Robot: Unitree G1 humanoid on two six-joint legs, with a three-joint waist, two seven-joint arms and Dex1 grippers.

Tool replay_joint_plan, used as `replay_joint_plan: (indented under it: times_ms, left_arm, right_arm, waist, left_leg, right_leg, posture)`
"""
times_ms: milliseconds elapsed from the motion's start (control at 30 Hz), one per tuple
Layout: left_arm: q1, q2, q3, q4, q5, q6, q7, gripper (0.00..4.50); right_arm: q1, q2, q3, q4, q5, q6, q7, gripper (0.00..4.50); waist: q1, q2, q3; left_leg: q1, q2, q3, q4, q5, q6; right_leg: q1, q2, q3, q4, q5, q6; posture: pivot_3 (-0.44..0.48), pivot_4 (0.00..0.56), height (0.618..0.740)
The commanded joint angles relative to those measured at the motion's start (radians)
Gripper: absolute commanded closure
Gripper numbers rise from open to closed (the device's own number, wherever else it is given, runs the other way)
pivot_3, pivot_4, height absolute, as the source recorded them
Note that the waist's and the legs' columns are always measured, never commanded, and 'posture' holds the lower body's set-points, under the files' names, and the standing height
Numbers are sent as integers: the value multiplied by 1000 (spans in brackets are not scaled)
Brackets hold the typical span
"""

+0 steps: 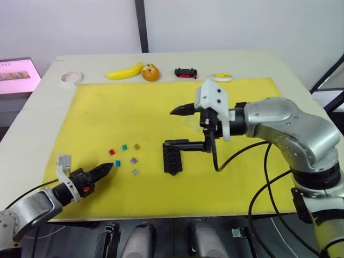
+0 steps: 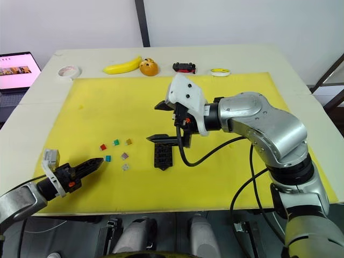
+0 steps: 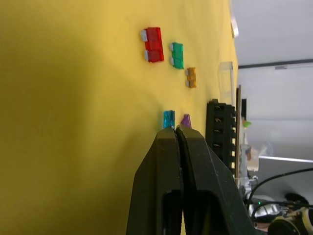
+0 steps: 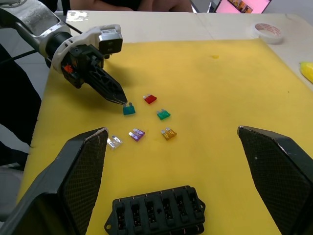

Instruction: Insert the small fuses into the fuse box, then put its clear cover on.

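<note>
Left gripper [image 1: 109, 168]: fingers pressed together, nothing between them, tip low over the yellow mat [image 1: 97, 113] and just beside the blue fuse [image 4: 129, 109].

Right gripper [image 1: 180, 128]: fingers spread wide, empty, hanging above the fuse box [image 1: 172, 157].

Fuses, six, all loose on the mat to the left of the box:
- red fuse [image 1: 112, 152], green fuse [image 1: 124, 147], amber fuse [image 1: 136, 146] in a far row;
- blue fuse and purple fuse [image 1: 133, 160] in the middle;
- pale clear fuse [image 1: 135, 172] nearest the robot.

Fuse box: black, flat on the mat near its centre. The slots that show in the wrist views look unfilled.

Clear cover [image 3: 225, 81]: a transparent piece standing on the mat just beyond the box, seen in the left wrist view; faint and hard to place from the head views.

Along the table's far edge, outside the task: tape roll [image 1: 71, 78], banana [image 1: 124, 71], orange [image 1: 150, 72], toy car [image 1: 185, 72], yellow-rimmed ring [image 1: 221, 77].

Progress, as judged: nothing inserted, cover off. All six fuses and the cover remain; the blue fuse looks like the first pick.
</note>
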Motion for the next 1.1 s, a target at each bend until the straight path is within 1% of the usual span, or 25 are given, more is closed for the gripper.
replay_joint_plan:
  times_ms: [33, 133, 267, 367, 467, 533, 633, 733, 900, 1100]
  left_arm:
    - [56, 19, 10, -15, -19, 12, -17, 4431]
    - [59, 23, 3, -10, 9, -2, -27, 4431]
    - [29, 42, 4, 18, 37, -3, -51, 4431]
    - [7, 85, 13, 54, 72, 23, -100, 3567]
    - [-34, 133, 8, 103, 109, 58, -158, 2041]
    - [-76, 168, -4, 147, 127, 95, -201, 1155]
    - [-137, 206, -33, 209, 170, 157, -268, 1155]
    - [-217, 219, -75, 278, 212, 214, -313, 1155]
    - [-340, 220, -116, 363, 293, 300, -389, 1155]
    - [-502, 208, -182, 454, 442, 380, -506, 1155]
  right_arm:
    - [-12, -6, -24, -31, 8, -13, 2, 0]
    - [-14, -3, -19, -29, 6, -17, 3, 0]
    - [-15, -2, -15, -28, 4, -20, 4, 0]
    - [-16, -1, -14, -29, 4, -20, 5, 0]
    - [-16, -1, -14, -31, 4, -19, 4, 0]
    - [-16, -2, -14, -32, 5, -18, 5, 0]
    - [-18, -2, -15, -31, 6, -17, 4, 0]
    - [-18, -3, -15, -32, 6, -15, 2, 0]
    - [-18, -5, -18, -34, 6, -8, -5, 0]
    - [-16, -5, -18, -37, 2, -3, -19, 0]
  waist:
    - [0, 0, 0]
    - [0, 0, 0]
    - [1, 0, 0]
    - [1, 0, 0]
    - [4, 0, 0]
    - [4, 0, 0]
    - [3, 0, 0]
    - [4, 0, 0]
    - [9, 0, 0]
    - [10, 0, 1]
  left_leg:
    - [0, 0, 0, 0, 0, 0]
    - [0, 0, 0, 0, 0, 0]
    - [0, 0, 0, 0, 0, 0]
    - [0, 0, 0, 0, 0, 0]
    - [0, 0, -1, 0, 0, 0]
    - [0, 0, -1, 0, 0, 0]
    - [1, 0, -1, 0, 0, 0]
    - [0, 1, -1, 0, 0, 0]
    - [0, 0, -2, 1, 0, 0]
    - [0, -1, -3, 1, 0, -1]
  right_leg:
    - [0, 0, 0, 0, 0, 0]
    - [0, 0, 0, 0, 0, 0]
    - [0, 0, 0, 0, 0, 0]
    - [0, 0, -1, 0, 0, 0]
    - [0, 1, -1, 1, 0, 0]
    - [1, 1, -2, 1, 0, 0]
    - [1, 2, -2, 1, 0, 0]
    - [1, 2, -3, 1, 0, 0]
    - [1, 2, -5, 1, 0, 0]
    - [2, 0, -7, 1, 0, 0]
  posture:
    - [0, 150, 740]
    - [0, 150, 740]
    - [0, 150, 740]
    - [0, 150, 740]
    - [0, 150, 740]
    - [0, 150, 740]
    - [0, 150, 740]
    - [0, 150, 740]
    - [0, 150, 740]
    - [0, 150, 740]
